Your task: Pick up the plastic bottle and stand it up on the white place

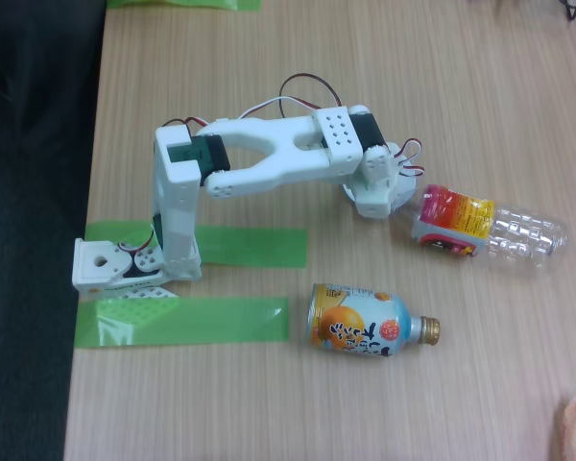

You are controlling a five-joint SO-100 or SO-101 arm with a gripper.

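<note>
The white robot arm (pixel 269 154) reaches across the wooden tabletop (pixel 269 403) toward the right side of the fixed view. Its hand (pixel 396 192) is down low, right at the near end of the plastic bottle (pixel 490 230). The bottle lies on its side, with its red and yellow label (pixel 453 219) next to the hand and its clear ribbed part pointing away to the right. I cannot see the cap end; the hand covers it.

I cannot tell how wide the hand is open, or if it has hold of the bottle yet. The fingers are hidden under the white wrist parts. The hand and the bottle look like they touch, or almost touch.

A shorter blue and orange bottle-can (pixel 365 325) with a gold cap (pixel 428 330) lies nearer the camera, well apart from the hand. That one is not the one to pick. Two green tape strips (pixel 187 320) sit by the arm's base (pixel 110 264).

I think the step now is getting a good grip. The bottle is round and light, so it may roll or slip away if it is pushed. The hand should have one finger on each side and close gently near the label end, not on the soft clear part that can squash. Then it should lift slowly and tip the bottle upright.

I cannot make out the white place in this view, so the arm must find it before setting the bottle down.
</note>
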